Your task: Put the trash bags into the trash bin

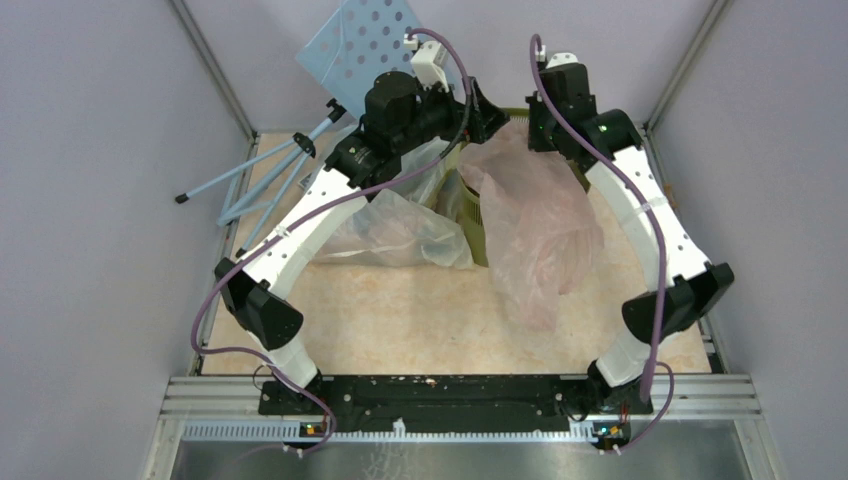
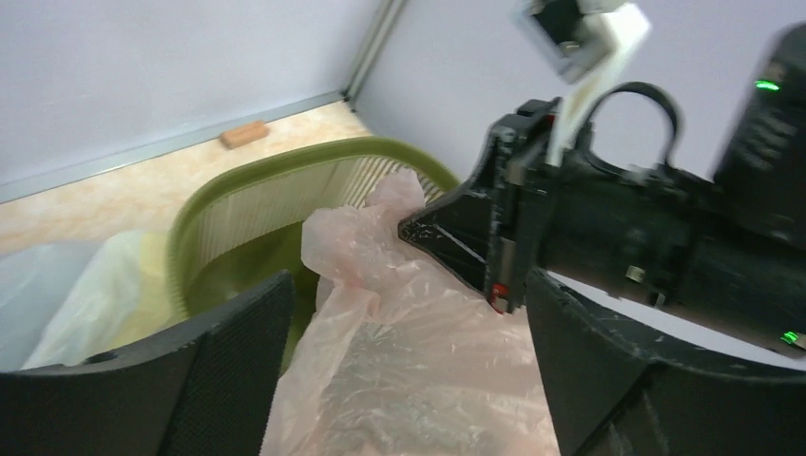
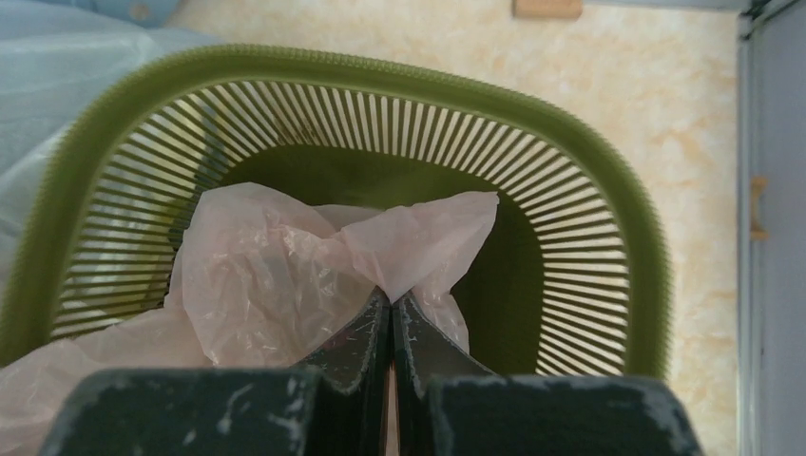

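Note:
The pale pink trash bag drapes over the near rim of the olive-green mesh trash bin, its top corner above the bin's opening. My right gripper is shut on that corner. My left gripper stands wide open just beside it, and the pink bag lies loose between its fingers. From above, the pink bag hangs down the bin's front to the table, with both grippers over the bin. A clear-whitish bag and a yellowish one lie against the bin's left side.
A blue perforated board leans in the back left corner, with pale blue tripod legs below it. A small wooden block lies by the back wall. Walls close in on the left, back and right.

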Available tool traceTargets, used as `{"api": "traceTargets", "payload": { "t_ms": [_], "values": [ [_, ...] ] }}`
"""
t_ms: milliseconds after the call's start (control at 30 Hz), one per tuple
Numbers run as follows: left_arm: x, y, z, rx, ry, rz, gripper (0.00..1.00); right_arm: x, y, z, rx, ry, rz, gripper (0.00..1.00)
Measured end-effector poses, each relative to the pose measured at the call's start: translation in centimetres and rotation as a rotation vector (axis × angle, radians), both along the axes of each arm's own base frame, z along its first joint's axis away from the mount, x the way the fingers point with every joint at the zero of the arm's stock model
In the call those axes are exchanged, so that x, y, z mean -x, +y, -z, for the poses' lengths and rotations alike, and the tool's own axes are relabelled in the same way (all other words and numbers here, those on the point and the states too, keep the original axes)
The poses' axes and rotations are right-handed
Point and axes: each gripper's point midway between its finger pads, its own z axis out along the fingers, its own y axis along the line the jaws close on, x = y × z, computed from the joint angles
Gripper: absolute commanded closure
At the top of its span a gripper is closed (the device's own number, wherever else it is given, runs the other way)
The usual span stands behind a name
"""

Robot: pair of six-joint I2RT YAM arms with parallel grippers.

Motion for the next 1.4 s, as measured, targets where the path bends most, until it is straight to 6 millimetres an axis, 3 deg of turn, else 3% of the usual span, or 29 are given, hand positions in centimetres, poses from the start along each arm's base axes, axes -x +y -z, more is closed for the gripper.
{"api": "traceTargets", "payload": {
  "t_ms": [167,300,367,500,567,667,800,1133,1233,1400],
  "values": [
    [1.0,2.0,0.3,-0.037,0.006,-0.032,0.01,-2.0,0.3,4.7,0.013,0.14,0.005,1.0],
    [4.5,3.6,0.2,-0.037,0.023,0.019,0.01,-2.4,0.3,6.8,0.028,0.201,0.011,0.78],
    [6.2,4.3,0.3,-0.032,0.033,0.045,0.01,-2.1,0.3,6.6,0.026,0.211,0.009,0.69],
    [9.2,5.6,0.8,-0.02,0.056,0.085,0.01,-2.3,0.6,3.1,-0.01,0.14,-0.003,0.58],
    [10.1,6.0,1.1,-0.015,0.06,0.101,0.01,-2.3,0.7,0.3,-0.037,0.082,-0.012,0.54],
    [10.8,6.2,1.7,-0.014,0.068,0.116,0.01,-1.8,0.6,-3.4,-0.075,0.002,-0.023,0.47],
    [11.1,5.9,2.4,-0.02,0.08,0.142,0.02,0.5,0.1,-6.0,-0.097,-0.04,-0.049,0.42],
    [10.5,6.0,2.1,-0.052,0.003,0.13,0.03,9.3,-2.1,-10.0,-0.172,-0.14,-0.129,0.39],
    [9.7,6.6,2.1,-0.071,-0.006,0.078,0.05,10.5,-2.0,-11.1,-0.196,-0.173,-0.16,0.41],
    [8.6,7.3,1.4,-0.07,-0.022,0.005,0.06,10.3,-1.4,-9.1,-0.187,-0.118,-0.183,0.39]
  ]
}}
